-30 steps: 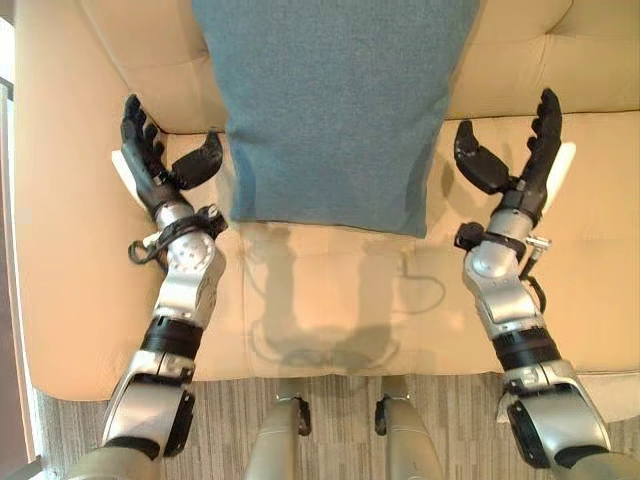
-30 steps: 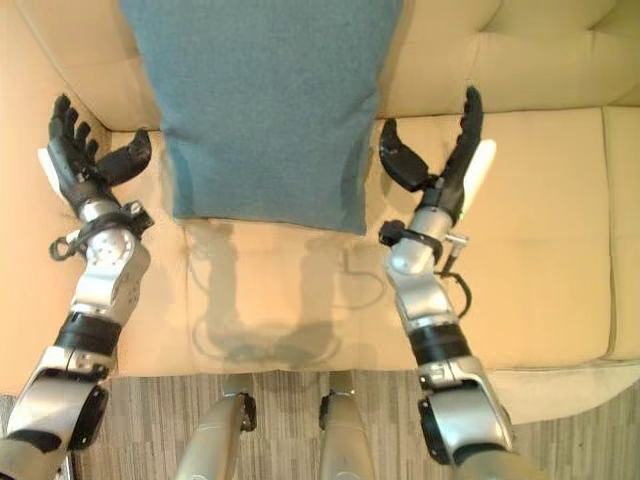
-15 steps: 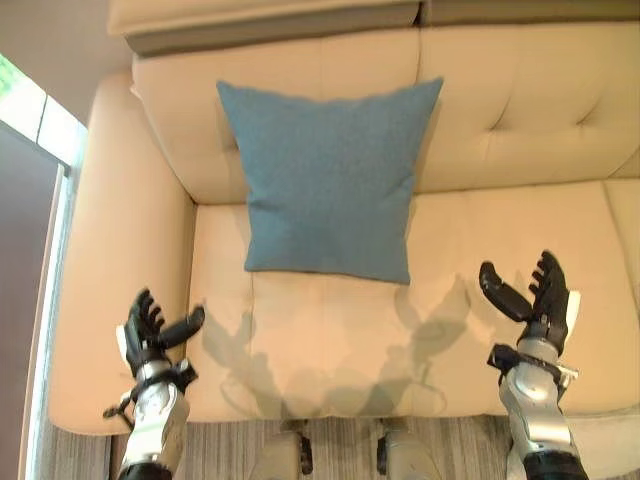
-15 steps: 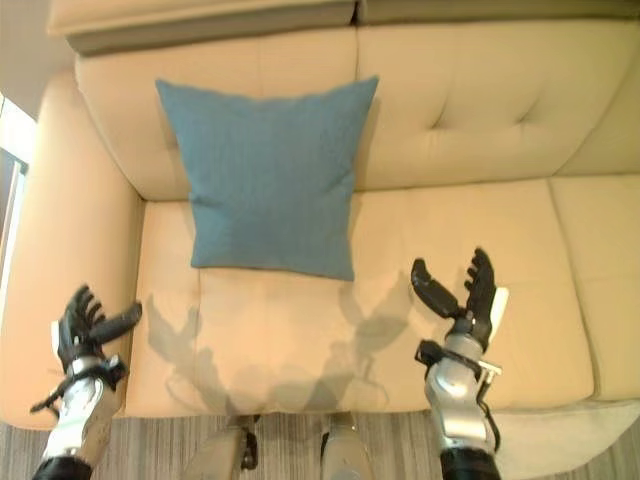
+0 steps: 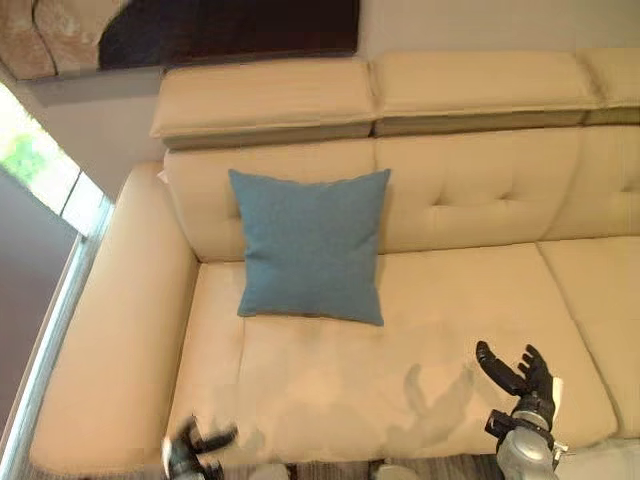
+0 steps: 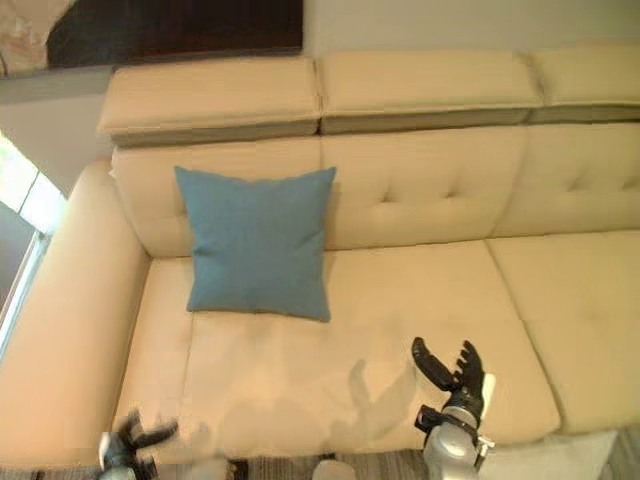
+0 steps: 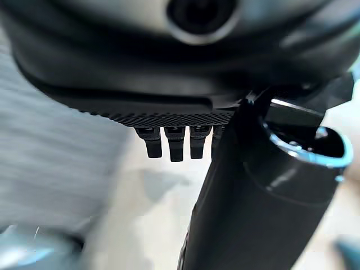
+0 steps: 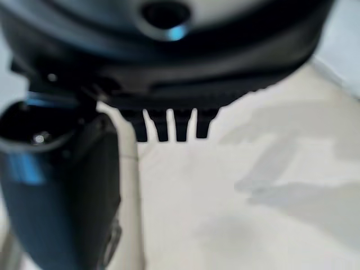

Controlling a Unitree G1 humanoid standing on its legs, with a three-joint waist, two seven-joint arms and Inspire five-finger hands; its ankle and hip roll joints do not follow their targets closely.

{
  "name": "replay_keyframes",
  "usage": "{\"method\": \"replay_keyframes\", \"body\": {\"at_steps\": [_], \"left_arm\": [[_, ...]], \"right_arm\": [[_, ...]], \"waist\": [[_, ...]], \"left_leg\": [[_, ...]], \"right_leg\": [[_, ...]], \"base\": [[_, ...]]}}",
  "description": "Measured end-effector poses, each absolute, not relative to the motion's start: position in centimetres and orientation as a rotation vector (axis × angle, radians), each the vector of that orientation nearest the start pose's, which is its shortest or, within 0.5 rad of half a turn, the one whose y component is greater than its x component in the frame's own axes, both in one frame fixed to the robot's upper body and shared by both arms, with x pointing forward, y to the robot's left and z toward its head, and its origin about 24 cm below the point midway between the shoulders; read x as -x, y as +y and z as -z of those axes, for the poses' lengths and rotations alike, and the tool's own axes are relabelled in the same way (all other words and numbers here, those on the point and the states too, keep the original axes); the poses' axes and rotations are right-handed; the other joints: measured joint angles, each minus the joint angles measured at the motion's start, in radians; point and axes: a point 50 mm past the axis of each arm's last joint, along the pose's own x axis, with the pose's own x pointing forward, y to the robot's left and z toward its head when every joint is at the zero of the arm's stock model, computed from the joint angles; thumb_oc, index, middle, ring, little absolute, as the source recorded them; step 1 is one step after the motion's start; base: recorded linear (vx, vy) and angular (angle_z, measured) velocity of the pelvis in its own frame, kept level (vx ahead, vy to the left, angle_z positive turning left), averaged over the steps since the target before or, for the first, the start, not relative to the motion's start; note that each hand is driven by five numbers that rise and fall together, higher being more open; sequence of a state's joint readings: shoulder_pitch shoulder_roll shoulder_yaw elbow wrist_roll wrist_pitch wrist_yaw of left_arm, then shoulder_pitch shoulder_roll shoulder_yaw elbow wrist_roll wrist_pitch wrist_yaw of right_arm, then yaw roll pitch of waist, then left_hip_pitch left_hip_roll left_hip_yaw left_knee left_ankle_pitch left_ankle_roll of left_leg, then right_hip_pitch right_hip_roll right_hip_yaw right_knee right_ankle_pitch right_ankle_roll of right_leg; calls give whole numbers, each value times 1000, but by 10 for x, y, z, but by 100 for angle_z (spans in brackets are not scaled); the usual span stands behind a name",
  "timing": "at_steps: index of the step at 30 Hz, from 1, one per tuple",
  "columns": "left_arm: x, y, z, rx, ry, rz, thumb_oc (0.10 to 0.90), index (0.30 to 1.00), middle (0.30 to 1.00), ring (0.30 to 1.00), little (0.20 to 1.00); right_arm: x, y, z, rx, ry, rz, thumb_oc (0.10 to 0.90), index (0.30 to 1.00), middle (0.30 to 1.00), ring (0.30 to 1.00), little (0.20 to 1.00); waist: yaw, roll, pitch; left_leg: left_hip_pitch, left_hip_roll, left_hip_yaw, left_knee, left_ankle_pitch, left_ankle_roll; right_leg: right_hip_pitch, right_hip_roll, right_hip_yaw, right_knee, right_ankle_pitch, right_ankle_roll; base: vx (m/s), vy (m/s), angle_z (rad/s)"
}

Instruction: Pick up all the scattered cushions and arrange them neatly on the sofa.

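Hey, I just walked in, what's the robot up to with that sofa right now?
It is tidying cushions onto the cream sofa. One blue cushion stands propped against the backrest, near the sofa's left armrest. Neither hand holds anything: the left hand and the right hand both hang open and empty near the front edge of the seat, well clear of the cushion. Above the sofa, a dark picture hangs on the wall.

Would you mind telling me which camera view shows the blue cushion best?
The left eye view: the blue cushion shows whole, upright against the sofa backrest. The right eye view shows it equally whole, set further left. The wrist views show pale upholstery past each hand.
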State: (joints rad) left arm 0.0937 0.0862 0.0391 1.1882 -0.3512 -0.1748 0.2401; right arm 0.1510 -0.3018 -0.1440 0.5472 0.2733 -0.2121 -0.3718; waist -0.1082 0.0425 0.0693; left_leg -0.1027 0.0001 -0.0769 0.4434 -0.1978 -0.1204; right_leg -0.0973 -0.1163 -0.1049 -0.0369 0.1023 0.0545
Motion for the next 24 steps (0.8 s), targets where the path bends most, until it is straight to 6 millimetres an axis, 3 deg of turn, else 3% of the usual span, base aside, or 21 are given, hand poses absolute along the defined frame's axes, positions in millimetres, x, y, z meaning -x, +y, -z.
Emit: {"method": "replay_keyframes", "body": {"at_steps": [3, 4, 6, 9, 10, 13, 14, 16, 17, 18, 20, 22, 24], "left_arm": [[-80, 195, 166, -34, 1102, -384, 800, 900, 900, 900, 900], [-88, 193, 165, -95, 1085, -321, 800, 900, 900, 900, 900], [-100, 192, 163, -191, 1057, -233, 800, 900, 900, 900, 900], [-97, 194, 165, -247, 1090, -200, 800, 900, 900, 900, 900], [-94, 199, 165, -269, 1107, -201, 800, 900, 900, 900, 900], [-93, 212, 164, -285, 1139, -255, 800, 900, 900, 900, 900], [-91, 214, 165, -304, 1154, -256, 800, 900, 900, 900, 900], [-86, 216, 166, -344, 1178, -231, 800, 900, 900, 900, 900], [-77, 219, 167, -374, 1204, -215, 800, 900, 900, 900, 900], [-69, 222, 168, -394, 1233, -211, 800, 900, 900, 900, 900], [-50, 224, 170, -426, 1297, -192, 800, 900, 900, 900, 900], [-38, 225, 171, -489, 1333, -134, 800, 900, 900, 900, 900], [-30, 221, 173, -541, 1350, -63, 800, 900, 900, 900, 900]], "right_arm": [[-156, -292, 74, 100, 487, 697, 800, 900, 900, 900, 900], [-155, -291, 78, 93, 506, 701, 800, 900, 900, 900, 900], [-151, -279, 85, 43, 529, 703, 800, 900, 900, 900, 900], [-148, -260, 94, -6, 559, 670, 800, 900, 900, 900, 900], [-144, -256, 97, -11, 575, 664, 800, 900, 900, 900, 900], [-141, -254, 102, -12, 603, 656, 800, 900, 900, 900, 900], [-135, -256, 107, -7, 637, 663, 800, 900, 900, 900, 900], [-128, -258, 110, -5, 665, 677, 800, 900, 900, 900, 900], [-129, -258, 110, -6, 660, 676, 800, 900, 900, 900, 900], [-131, -258, 109, -8, 655, 672, 800, 900, 900, 900, 900], [-129, -258, 109, -7, 657, 673, 800, 900, 900, 900, 900], [-133, -256, 106, -11, 639, 660, 800, 900, 900, 900, 900], [-142, -254, 101, -1, 607, 620, 800, 900, 900, 900, 900]], "waist": [[-26, 2, -30], [-25, -2, -29], [-30, -47, -7], [-41, -87, -2], [-42, -100, -1], [-40, -110, 12], [-31, -87, 21], [-17, -48, 17], [-9, -28, 14], [-7, -17, 14], [12, -12, 10], [49, -21, 3], [80, -26, -1]], "left_leg": [[76, -12, 1, -208, -25, 48], [92, -16, 2, -261, -21, 89], [109, -53, 14, -296, -1, 124], [130, -89, 41, -310, 19, 145], [111, -101, 58, -293, 21, 149], [82, -106, 100, -273, 33, 185], [88, -82, 128, -289, 43, 202], [97, -30, 153, -324, 68, 202], [104, -4, 173, -357, 89, 198], [109, 9, 185, -374, 104, 190], [115, 27, 222, -398, 122, 178], [115, 39, 268, -407, 125, 157], [113, 31, 295, -415, 126, 152]], "right_leg": [[-100, -13, 27, 112, -32, 33], [-131, -20, 31, 144, -37, 45], [-170, -58, 60, 196, -31, 62], [-184, -88, 74, 207, -2, 101], [-181, -97, 69, 175, 47, 92], [-176, -96, 47, 93, 171, 119], [-191, -71, 55, 144, 124, 128], [-221, -14, 50, 330, -1, 80], [-224, 4, 40, 429, -60, 77], [-198, 5, 32, 451, -103, 78], [-111, -19, 26, 455, -186, 93], [-62, -35, 6, 405, -209, 76], [-55, -10, -69, 322, -189, 48]], "base": [[-438, 194, 2], [-405, 182, -4], [-398, 141, -19], [-433, 37, -32], [-391, 16, -41], [-343, 15, -38], [-225, 7, -41], [-172, 2, -52], [-195, -15, -59], [-169, -27, -56], [-171, -55, -51], [-194, -105, -71], [-165, -97, -109]]}}
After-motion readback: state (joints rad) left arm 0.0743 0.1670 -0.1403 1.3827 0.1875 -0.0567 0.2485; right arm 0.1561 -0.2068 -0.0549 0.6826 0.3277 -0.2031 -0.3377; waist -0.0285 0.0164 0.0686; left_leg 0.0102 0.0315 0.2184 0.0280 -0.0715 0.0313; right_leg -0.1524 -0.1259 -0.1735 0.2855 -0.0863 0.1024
